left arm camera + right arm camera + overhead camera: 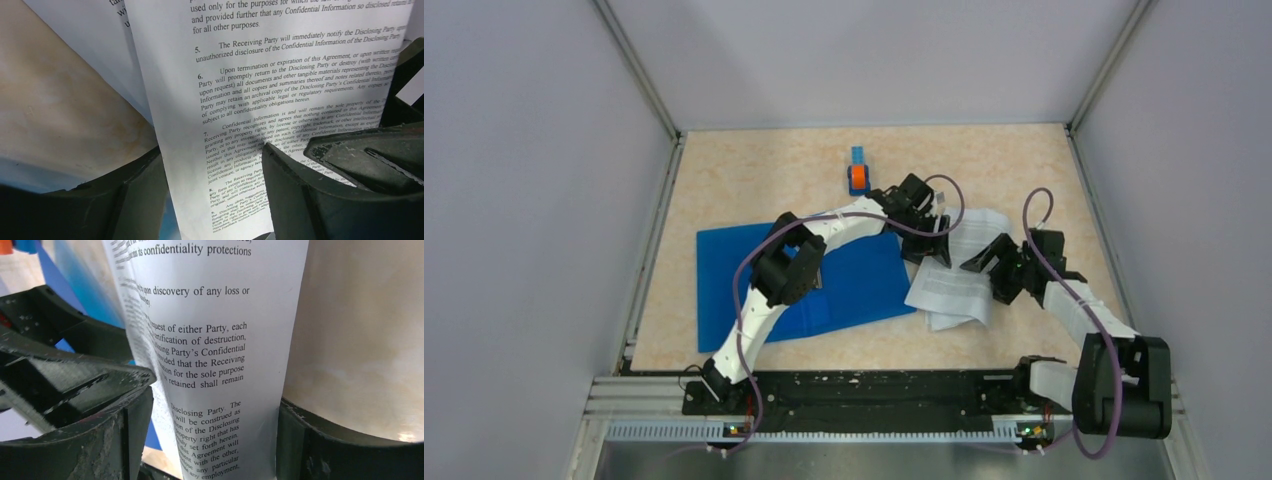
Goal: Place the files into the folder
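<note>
Top external view: we see the thin white printed paper files on the beige worktop, at the right edge of the flat bright-blue plastic folder, none inside. Left pincer and right pincer are each open at the sheets. Risks, we judge: uneven pulls crease or fan the sheets, and though the folder lies open, paper may ride over its cover.
</note>
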### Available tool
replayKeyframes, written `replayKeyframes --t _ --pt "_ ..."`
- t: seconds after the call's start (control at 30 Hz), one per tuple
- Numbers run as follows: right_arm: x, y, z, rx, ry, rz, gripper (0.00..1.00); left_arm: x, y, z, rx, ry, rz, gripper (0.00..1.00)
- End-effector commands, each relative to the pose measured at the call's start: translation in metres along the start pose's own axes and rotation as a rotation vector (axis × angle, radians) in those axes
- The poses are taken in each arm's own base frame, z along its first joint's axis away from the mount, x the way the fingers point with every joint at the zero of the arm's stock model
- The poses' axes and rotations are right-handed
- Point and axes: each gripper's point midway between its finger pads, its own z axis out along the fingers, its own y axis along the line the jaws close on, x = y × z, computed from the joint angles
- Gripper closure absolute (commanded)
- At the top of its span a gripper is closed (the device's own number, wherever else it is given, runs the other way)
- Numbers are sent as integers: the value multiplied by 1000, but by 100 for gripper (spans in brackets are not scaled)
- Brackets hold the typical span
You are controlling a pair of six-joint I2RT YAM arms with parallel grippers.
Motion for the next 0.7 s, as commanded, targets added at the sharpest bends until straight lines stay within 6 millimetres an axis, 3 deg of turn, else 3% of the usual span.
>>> replayKeyframes --t 0.0,0.37,0.5,0.67 --pt "-1 35 -11 -151 12 -73 26 -11 -1 -9 19 -14 48 30" --pt "-16 87 -36 -312 -4 -136 73 -37 -28 -49 112 -81 105 31" --pt "-26 117 -54 -401 -21 -173 80 -52 -33 -77 150 -122 97 30" --pt "-39 161 -84 -533 -41 -227 82 -77 -45 -136 223 -223 101 21"
